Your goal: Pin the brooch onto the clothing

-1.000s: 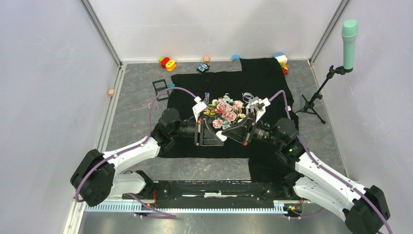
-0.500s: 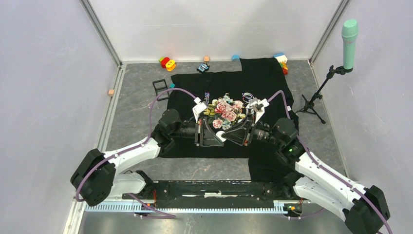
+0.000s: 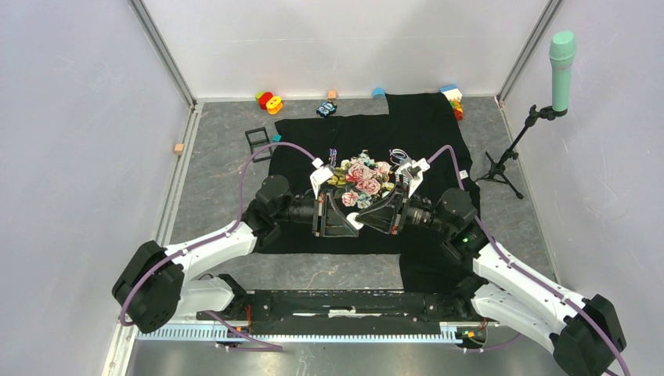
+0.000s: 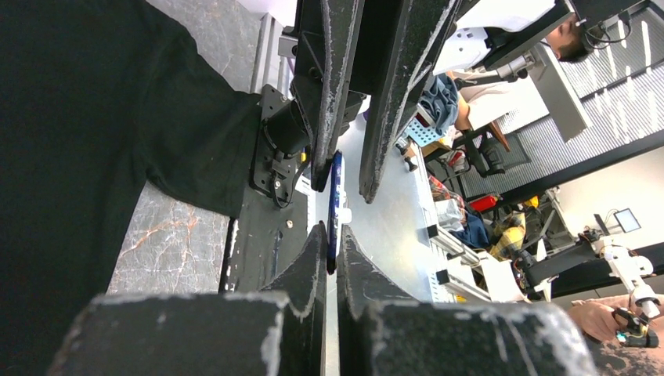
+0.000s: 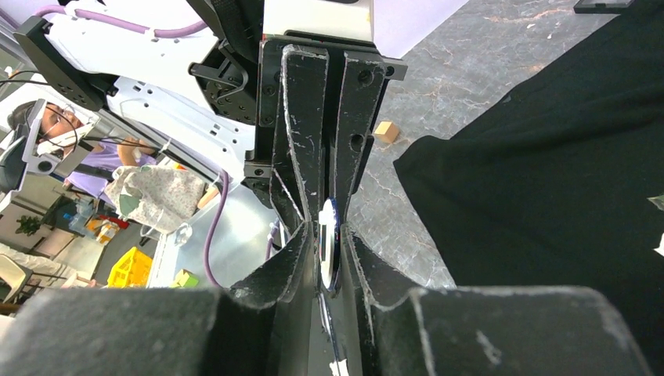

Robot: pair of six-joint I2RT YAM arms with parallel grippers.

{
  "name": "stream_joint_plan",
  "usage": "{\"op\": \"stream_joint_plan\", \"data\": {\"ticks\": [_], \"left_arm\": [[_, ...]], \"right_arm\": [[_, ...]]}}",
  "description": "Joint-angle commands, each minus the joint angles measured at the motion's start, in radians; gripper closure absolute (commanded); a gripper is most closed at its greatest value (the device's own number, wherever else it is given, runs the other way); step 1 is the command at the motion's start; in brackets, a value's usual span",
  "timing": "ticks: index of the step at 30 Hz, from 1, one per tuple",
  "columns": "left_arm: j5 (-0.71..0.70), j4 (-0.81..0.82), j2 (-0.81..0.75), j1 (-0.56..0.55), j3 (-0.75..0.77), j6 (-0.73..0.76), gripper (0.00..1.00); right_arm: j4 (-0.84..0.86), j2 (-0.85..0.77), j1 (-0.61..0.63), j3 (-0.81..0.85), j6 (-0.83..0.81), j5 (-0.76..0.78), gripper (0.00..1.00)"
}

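The brooch (image 4: pixel 335 196), a thin blue disc with a white back, shows edge-on in both wrist views (image 5: pixel 327 239) and as a small pale spot from above (image 3: pixel 356 220). My left gripper (image 4: pixel 335 235) is shut on its near edge. My right gripper (image 5: pixel 329 235) faces the left one tip to tip. Its jaws stand on either side of the brooch's other edge with small gaps. Both grippers hover high over the lower front of the clothing (image 3: pixel 423 133), a black T-shirt spread flat with its rose print (image 3: pixel 362 178) just beyond them.
A black square frame case (image 3: pixel 258 142) and a small teal cube (image 3: pixel 276 138) lie left of the shirt. Toys (image 3: pixel 269 101) and blocks (image 3: pixel 450 92) line the back wall. An orange cube (image 3: pixel 179 148) sits far left. A microphone stand (image 3: pixel 505 160) is on the right.
My right gripper has opened slightly, so its jaws now reach around the brooch. The left arm has barely moved.
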Motion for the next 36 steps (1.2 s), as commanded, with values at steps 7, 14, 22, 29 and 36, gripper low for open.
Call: {"op": "stream_joint_plan", "data": {"ticks": [7,14,22,29,36], "left_arm": [[0.006,-0.035,-0.017,-0.007,0.033,0.063,0.98],[0.004,-0.034,-0.014,-0.008,0.032,0.066,0.98],[0.003,-0.029,-0.015,-0.008,0.034,0.066,0.98],[0.004,-0.096,-0.016,-0.027,0.052,0.119,0.98],[-0.040,-0.326,-0.036,-0.097,0.113,0.282,0.98]], "right_arm": [[0.074,0.029,-0.001,-0.014,-0.005,-0.048,0.78],[0.071,0.045,-0.001,-0.026,-0.018,-0.056,0.76],[0.080,0.063,-0.001,-0.045,-0.030,-0.057,0.78],[0.035,0.094,-0.001,-0.044,-0.038,-0.042,0.85],[-0.015,0.184,-0.001,-0.058,-0.044,-0.024,0.92]]}}
